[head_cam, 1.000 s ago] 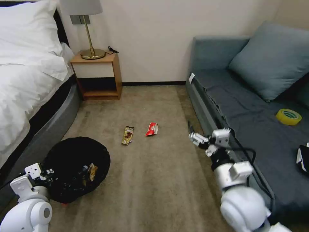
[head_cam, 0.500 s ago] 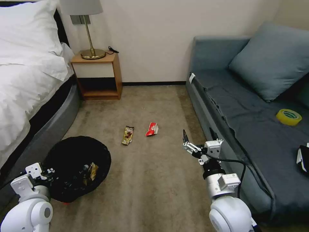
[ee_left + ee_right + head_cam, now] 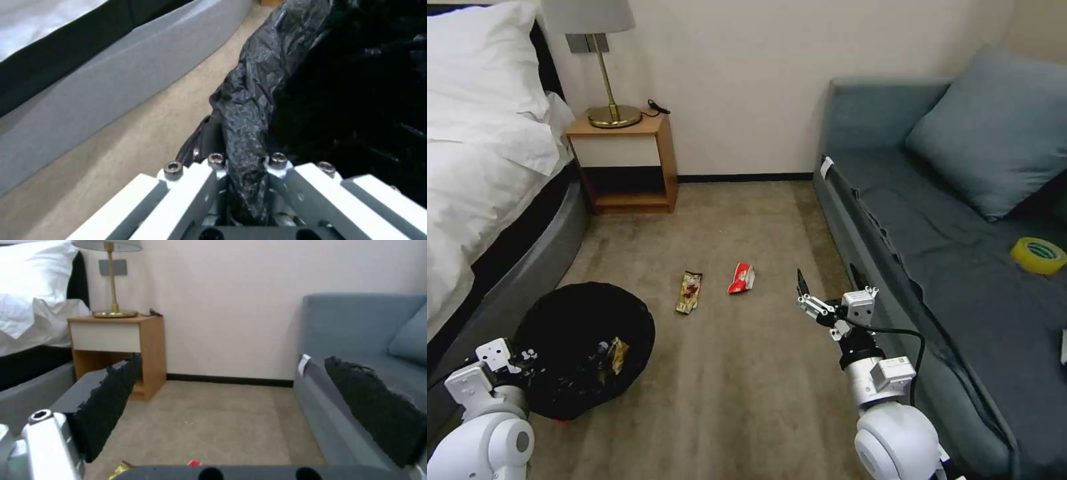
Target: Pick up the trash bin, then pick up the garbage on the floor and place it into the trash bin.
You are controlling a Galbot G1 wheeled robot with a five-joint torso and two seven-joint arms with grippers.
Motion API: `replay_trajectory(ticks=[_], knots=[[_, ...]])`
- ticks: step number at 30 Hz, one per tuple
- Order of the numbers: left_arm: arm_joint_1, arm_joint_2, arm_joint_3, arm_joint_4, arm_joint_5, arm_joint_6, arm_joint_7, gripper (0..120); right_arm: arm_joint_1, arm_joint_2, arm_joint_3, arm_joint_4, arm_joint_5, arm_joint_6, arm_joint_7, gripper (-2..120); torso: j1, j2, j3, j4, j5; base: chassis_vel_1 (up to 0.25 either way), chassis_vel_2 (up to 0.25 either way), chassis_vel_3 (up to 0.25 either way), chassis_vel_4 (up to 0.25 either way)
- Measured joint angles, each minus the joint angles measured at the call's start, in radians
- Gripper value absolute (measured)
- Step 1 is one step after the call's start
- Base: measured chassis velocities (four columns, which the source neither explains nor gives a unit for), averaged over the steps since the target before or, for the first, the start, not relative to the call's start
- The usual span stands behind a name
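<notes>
The trash bin (image 3: pixel 584 320), lined with a crinkled black bag, sits low at my left by the bed. My left gripper (image 3: pixel 522 355) is shut on its rim; the left wrist view has the fingers (image 3: pixel 209 186) pinching the bag-covered rim (image 3: pixel 249 133). Some litter lies inside the bin (image 3: pixel 616 354). On the carpet lie two pieces of garbage, a gold-brown packet (image 3: pixel 689 292) and a red-white packet (image 3: pixel 741 278). My right gripper (image 3: pixel 827 277) hangs open and empty to the right of them, near the sofa front. Both black pads (image 3: pixel 111 400) stand wide apart around my right gripper (image 3: pixel 240 406).
A bed (image 3: pixel 487 173) runs along the left. A wooden nightstand (image 3: pixel 624 160) with a lamp stands at the back wall. A blue sofa (image 3: pixel 947 227) with a cushion and a yellow tape roll (image 3: pixel 1038 255) fills the right. Open carpet lies between them.
My right arm has dipped slightly, staying near the sofa edge, its gripper still open. The head camera has shifted slightly. The left gripper and bin hold still.
</notes>
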State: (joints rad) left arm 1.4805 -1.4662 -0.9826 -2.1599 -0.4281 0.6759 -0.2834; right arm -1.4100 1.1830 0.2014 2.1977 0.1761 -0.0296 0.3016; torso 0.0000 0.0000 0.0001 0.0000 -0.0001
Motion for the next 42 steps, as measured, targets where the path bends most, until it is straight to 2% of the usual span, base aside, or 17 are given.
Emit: replay_trajectory(ticks=[31, 42], knots=[[0.003, 0.004, -0.021, 0.002, -0.014, -0.001, 0.0, 2, 0.005, 0.005, -0.022, -0.014, 0.005, -0.007, -0.004, 100, 0.0, 0.0, 0.0, 0.0, 0.0001, -0.18, 0.18, 0.181, -0.173], [0.002, 0.001, -0.02, 0.006, -0.013, -0.003, 0.0, 2, 0.052, -0.02, -0.058, -0.035, 0.038, -0.013, -0.005, 100, 0.0, 0.0, 0.0, -0.0002, 0.0001, -0.175, 0.166, 0.168, -0.163]])
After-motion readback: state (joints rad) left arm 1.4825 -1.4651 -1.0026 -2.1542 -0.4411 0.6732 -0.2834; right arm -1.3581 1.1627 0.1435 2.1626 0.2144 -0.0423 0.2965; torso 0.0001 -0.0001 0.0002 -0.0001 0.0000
